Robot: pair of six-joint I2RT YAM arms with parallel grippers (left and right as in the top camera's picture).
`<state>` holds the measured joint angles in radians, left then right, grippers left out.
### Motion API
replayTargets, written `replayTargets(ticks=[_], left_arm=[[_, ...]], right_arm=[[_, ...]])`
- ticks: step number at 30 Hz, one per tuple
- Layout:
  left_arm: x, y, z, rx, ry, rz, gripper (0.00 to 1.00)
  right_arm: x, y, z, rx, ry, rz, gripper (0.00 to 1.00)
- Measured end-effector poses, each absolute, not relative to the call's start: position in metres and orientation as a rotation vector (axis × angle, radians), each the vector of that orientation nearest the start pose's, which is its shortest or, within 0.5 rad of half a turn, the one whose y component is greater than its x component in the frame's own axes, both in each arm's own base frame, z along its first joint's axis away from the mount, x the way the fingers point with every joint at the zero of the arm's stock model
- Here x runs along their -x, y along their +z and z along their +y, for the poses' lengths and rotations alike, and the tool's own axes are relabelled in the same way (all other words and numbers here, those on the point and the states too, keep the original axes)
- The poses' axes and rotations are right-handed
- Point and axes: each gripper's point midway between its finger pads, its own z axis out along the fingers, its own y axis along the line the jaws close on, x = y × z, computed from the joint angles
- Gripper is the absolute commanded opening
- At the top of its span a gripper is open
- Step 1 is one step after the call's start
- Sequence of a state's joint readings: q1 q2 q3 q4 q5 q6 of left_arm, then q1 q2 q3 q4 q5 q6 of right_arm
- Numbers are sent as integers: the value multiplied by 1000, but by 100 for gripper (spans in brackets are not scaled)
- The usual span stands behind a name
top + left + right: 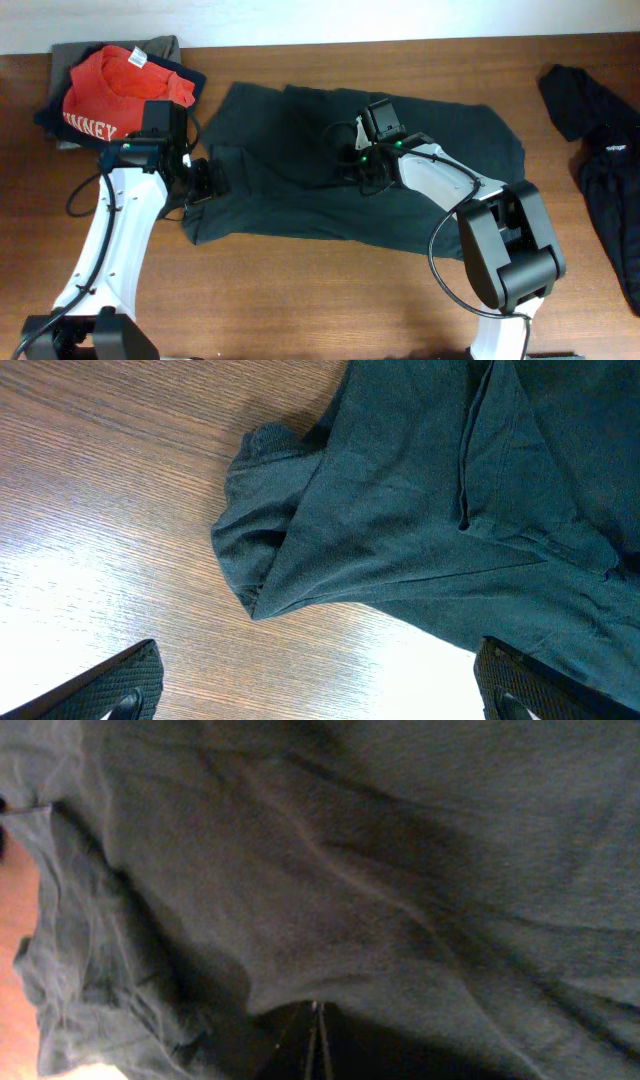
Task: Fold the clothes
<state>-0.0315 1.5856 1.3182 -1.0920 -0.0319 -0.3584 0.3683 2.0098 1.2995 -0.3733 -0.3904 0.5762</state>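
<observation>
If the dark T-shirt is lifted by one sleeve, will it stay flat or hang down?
The dark T-shirt will probably hang limp: its sleeve already lies crumpled in soft folds. It seems light for its size, being thin cloth. Pushed on the smooth wooden table, it would likely bunch up rather than slide whole.

left arm (118,225) reaching up from near-left base, wrist angled inward, left tool (208,183) raised, jaws spread wide, right arm (445,182) elbow folded, stretched toward centre, right tool (315,1040) pinched closed
</observation>
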Motion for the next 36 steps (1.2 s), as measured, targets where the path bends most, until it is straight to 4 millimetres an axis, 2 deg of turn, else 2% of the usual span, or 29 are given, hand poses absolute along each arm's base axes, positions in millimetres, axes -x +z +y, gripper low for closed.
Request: replayTargets(ticks=[5, 6, 8, 10, 12, 13, 14, 15, 17, 19, 22, 25, 30, 36], left_arm=[[-328, 130, -9, 451, -49, 2894, 99], [-329, 131, -12, 435, -72, 2896, 99], [-331, 132, -24, 364, -168, 2900, 99], [-333, 134, -37, 312, -263, 2899, 99], [-335, 136, -51, 261, -357, 2890, 99], [-336, 138, -62, 228, -414, 2883, 99], [-336, 139, -69, 206, -443, 2880, 99], [-336, 141, -78, 184, -476, 2876, 95], [-336, 143, -95, 159, -527, 2867, 93], [-339, 146, -112, 143, -573, 2847, 93], [-341, 141, -133, 129, -621, 2849, 93], [-345, 123, -142, 165, -640, 2891, 93], [-358, 87, -137, 263, -629, 2950, 93], [-363, 68, -125, 351, -618, 2978, 93]], right_arm=[[-404, 34, 216, -196, 753, 2849, 4], [-403, 38, 211, -207, 740, 2871, 6], [-407, 55, 199, -212, 713, 2891, 15], [-410, 80, 184, -217, 681, 2912, 26], [-414, 114, 169, -233, 668, 2891, 52], [-413, 138, 159, -227, 656, 2882, 68], [-410, 156, 151, -227, 651, 2873, 79], [-408, 173, 144, -221, 647, 2859, 84], [-401, 208, 132, -194, 641, 2814, 86], [-393, 224, 127, -164, 636, 2797, 86], [-379, 227, 125, -124, 622, 2835, 86], [-370, 218, 123, -99, 607, 2891, 86], [-367, 212, 119, -54, 565, 2919, 87], [-365, 210, 116, -37, 533, 2928, 87]])
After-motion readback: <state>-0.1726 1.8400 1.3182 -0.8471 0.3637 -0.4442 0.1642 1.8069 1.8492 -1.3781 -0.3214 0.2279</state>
